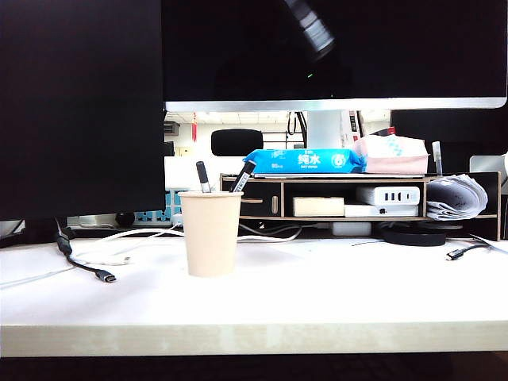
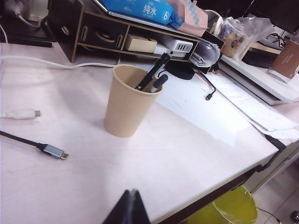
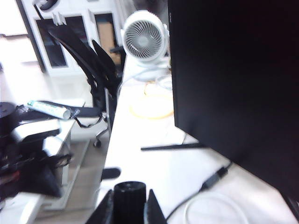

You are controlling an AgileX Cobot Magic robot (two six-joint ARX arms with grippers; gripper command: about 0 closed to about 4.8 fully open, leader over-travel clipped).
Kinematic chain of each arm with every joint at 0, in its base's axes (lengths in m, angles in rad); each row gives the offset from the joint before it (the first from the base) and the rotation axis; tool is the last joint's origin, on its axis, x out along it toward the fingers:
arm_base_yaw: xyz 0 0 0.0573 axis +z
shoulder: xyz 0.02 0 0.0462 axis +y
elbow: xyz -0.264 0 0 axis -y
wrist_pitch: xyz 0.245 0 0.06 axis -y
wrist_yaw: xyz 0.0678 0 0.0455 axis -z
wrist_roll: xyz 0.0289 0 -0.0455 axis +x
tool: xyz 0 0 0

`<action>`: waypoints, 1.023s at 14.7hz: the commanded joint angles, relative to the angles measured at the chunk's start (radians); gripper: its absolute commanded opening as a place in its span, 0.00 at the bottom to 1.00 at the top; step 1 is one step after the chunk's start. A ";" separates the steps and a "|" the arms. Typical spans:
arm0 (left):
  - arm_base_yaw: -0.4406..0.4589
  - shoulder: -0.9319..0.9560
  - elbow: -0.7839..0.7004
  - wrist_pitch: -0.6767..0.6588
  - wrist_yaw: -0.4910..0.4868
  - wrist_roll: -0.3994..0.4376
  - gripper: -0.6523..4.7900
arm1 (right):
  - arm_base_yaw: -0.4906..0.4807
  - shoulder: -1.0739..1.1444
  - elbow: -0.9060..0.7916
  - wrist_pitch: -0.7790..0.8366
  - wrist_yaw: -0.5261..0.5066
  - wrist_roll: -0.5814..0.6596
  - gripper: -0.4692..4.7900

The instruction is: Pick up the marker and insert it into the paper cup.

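Note:
The cream paper cup (image 1: 210,234) stands upright on the white table, left of the middle, and also shows in the left wrist view (image 2: 127,105). Two pens (image 1: 203,176) (image 1: 243,175) lean inside it, their tips above the rim. In the right wrist view, my right gripper (image 3: 131,191) is shut on the black marker (image 3: 130,201), seen end-on between the fingers, high above the table beside the dark monitor. The cup is out of that view. A blurred streak (image 1: 309,28) high before the monitor may be that hand. My left gripper (image 2: 131,190) is shut and empty near the table's front edge.
A wooden desk shelf (image 1: 341,198) with a blue wipes pack (image 1: 305,160) stands behind the cup under a large monitor (image 1: 333,48). A USB-C cable (image 1: 99,274) and white cables lie left of the cup. A yellow bin (image 2: 233,207) sits below the table edge.

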 commanded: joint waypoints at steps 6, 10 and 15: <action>0.002 0.000 -0.001 -0.013 0.004 0.001 0.11 | 0.130 0.180 0.002 0.320 0.098 0.163 0.09; 0.002 0.000 -0.001 -0.013 0.004 0.001 0.11 | 0.139 0.197 0.002 0.404 0.132 0.163 0.09; 0.002 0.000 -0.001 -0.013 0.004 0.001 0.11 | 0.158 0.208 0.002 0.404 0.168 0.163 0.09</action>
